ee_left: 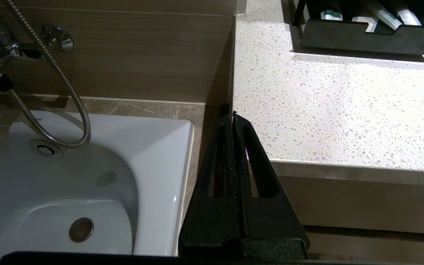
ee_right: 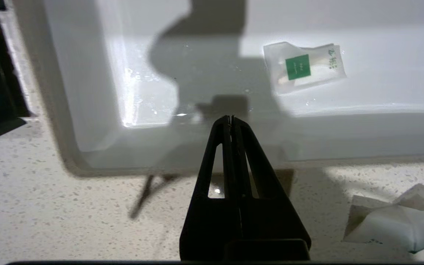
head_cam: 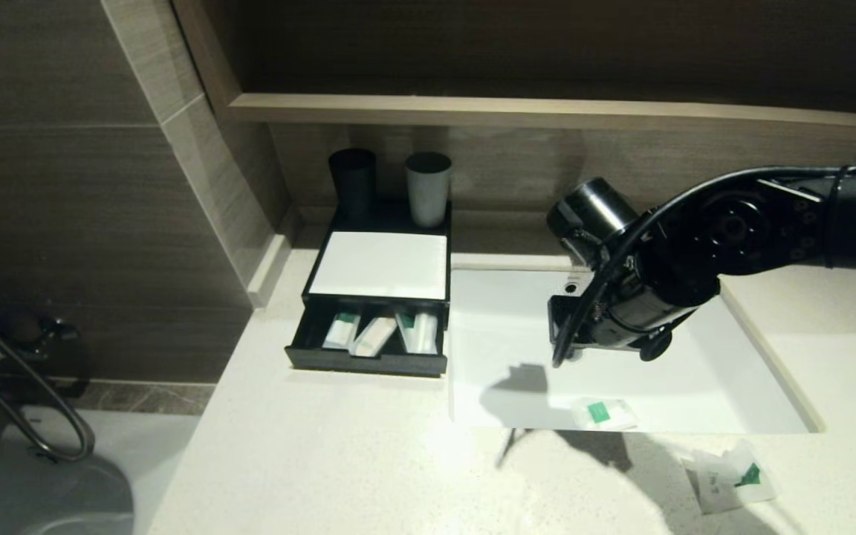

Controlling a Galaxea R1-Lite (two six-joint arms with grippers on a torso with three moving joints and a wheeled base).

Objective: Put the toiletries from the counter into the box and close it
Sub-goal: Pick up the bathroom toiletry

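In the head view, a black drawer box [head_cam: 368, 327] is seen on the speckled tabletop [head_cam: 324, 461], its drawer pulled out with several white toiletry tubes [head_cam: 380, 332] lying inside; two cups, one black [head_cam: 352, 182] and one grey [head_cam: 428, 187], stand on its rear part. A sachet with a green label [head_cam: 601, 413] lies inside the white sink [head_cam: 695, 386], near the front wall; a second white packet [head_cam: 729, 479] lies on the tabletop just in front of the sink, to the right. The right arm is held over the sink; its gripper is hidden behind the wrist here. The left arm is not seen in this view.

In the left wrist view, the left gripper [ee_left: 233, 115] is seen pressed fully together and empty, parked beside the tabletop's edge above a bathtub [ee_left: 87, 176]; the drawer's front shows in the far corner.

In the right wrist view, the right gripper [ee_right: 231, 117] is likewise fully closed on nothing, poised above the sink's near rim; the green-labelled sachet [ee_right: 304, 70] lies beyond it and to one side, well apart; the folded packet [ee_right: 392, 219] rests on the tabletop.

The step in hand is judged to be the fetching of a remaining toiletry; the gripper would need to be spread, shifted over the sachet and lowered; the thin, flat sachet on the smooth basin may be hard to pinch.
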